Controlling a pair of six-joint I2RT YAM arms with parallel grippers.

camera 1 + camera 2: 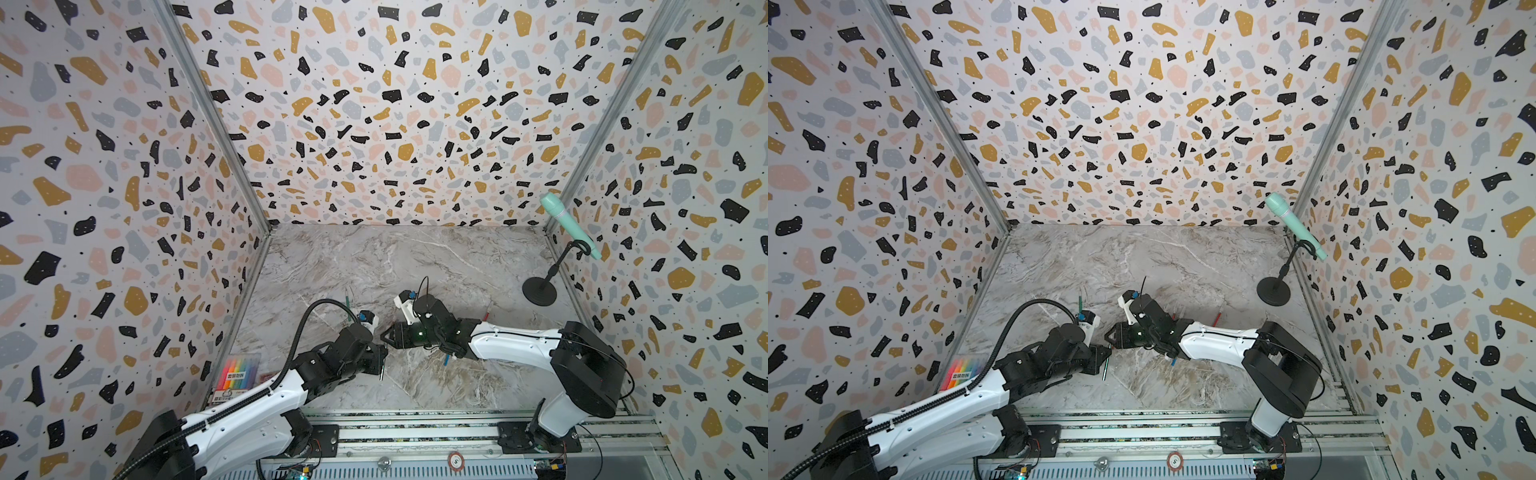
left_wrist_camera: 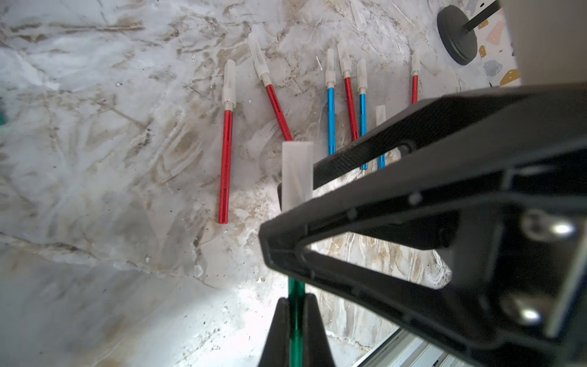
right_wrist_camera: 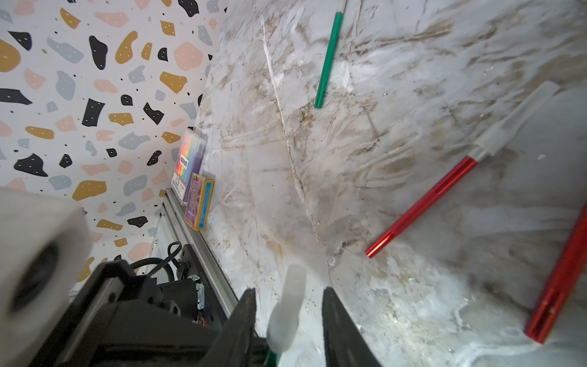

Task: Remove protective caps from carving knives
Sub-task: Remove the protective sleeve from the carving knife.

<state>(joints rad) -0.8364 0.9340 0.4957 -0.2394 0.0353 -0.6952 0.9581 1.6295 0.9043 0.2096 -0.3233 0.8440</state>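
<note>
The left fingers [image 2: 279,330] are clamped on the shaft of a green knife [image 2: 297,305], whose frosted cap [image 2: 297,173] points away from them. The right fingers [image 3: 246,317] stand apart on either side of that cap, with a gap showing on each side. Past the left fingers' tips, capped red and blue knives [image 2: 226,152] lie on the desk [image 2: 95,159], and another green one [image 3: 327,60] lies well ahead of the right fingers.

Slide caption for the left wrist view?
Left gripper holds a green carving knife; right gripper, open, flanks its translucent cap; capped knives beyond.
</note>
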